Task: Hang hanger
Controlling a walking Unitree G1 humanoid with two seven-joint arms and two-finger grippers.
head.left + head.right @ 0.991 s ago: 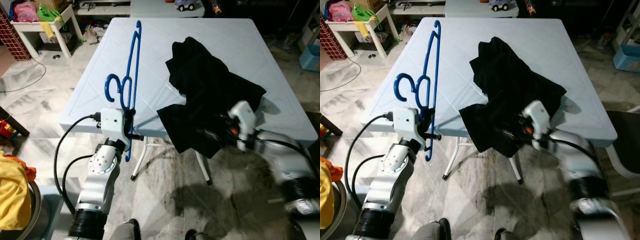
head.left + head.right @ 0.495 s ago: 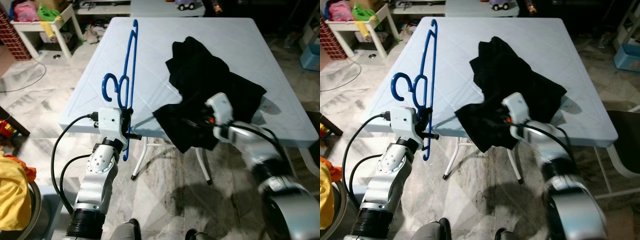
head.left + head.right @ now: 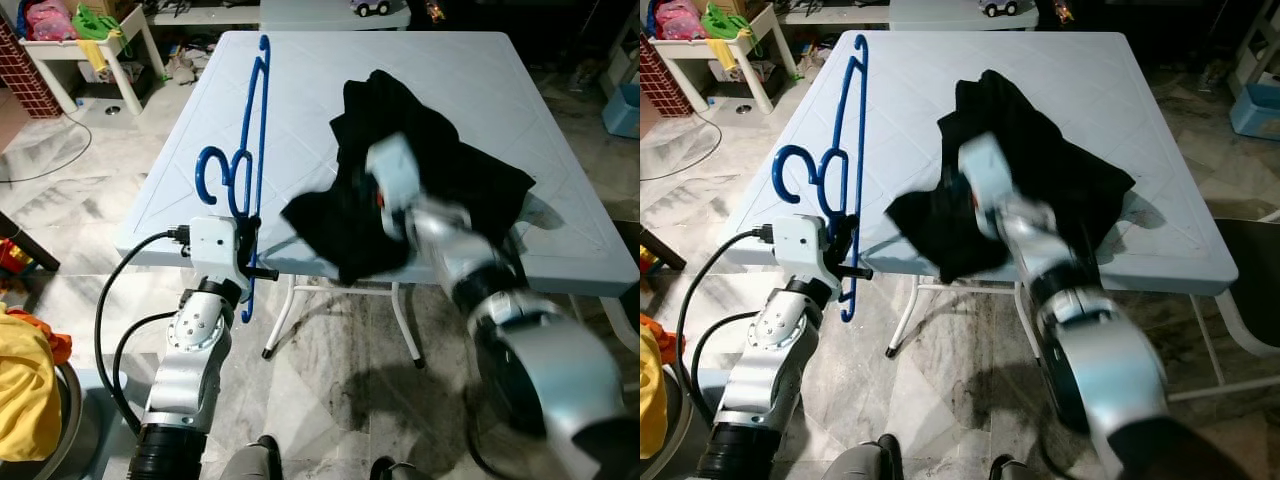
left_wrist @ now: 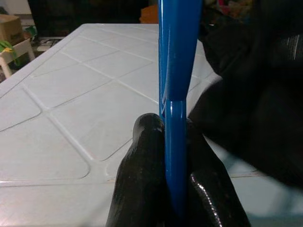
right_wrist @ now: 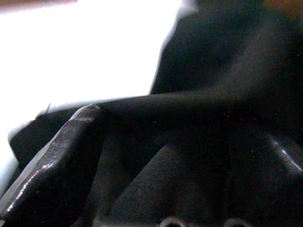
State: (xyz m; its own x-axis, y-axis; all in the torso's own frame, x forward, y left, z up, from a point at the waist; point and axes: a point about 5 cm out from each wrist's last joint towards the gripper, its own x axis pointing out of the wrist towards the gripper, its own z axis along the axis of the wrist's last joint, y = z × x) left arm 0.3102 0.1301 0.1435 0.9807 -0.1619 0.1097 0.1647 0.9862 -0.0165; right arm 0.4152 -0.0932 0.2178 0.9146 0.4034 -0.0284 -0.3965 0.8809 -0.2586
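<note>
A blue plastic hanger (image 3: 257, 140) stands on edge over the left part of the pale blue table (image 3: 300, 80). My left gripper (image 3: 250, 262) is shut on its lower bar at the table's near edge; in the left wrist view the black fingers (image 4: 142, 179) pinch the blue bar (image 4: 174, 71). A black garment (image 3: 450, 165) lies crumpled on the table's middle and right. My right gripper (image 3: 352, 218), blurred, is shut on the garment's near corner, lifted just right of the hanger. In the right wrist view dark cloth (image 5: 189, 109) drapes over the fingers (image 5: 57, 146).
A small white table (image 3: 95, 50) with toys stands at the back left. Yellow cloth (image 3: 25, 375) fills a basket at the lower left. A blue bin (image 3: 622, 105) sits at the far right. A person's shoes (image 3: 255, 460) are at the bottom edge.
My right arm has swung left and up along the table's near edge, dragging the garment's corner toward the hanger. The left gripper still holds the hanger, nearly in place.
</note>
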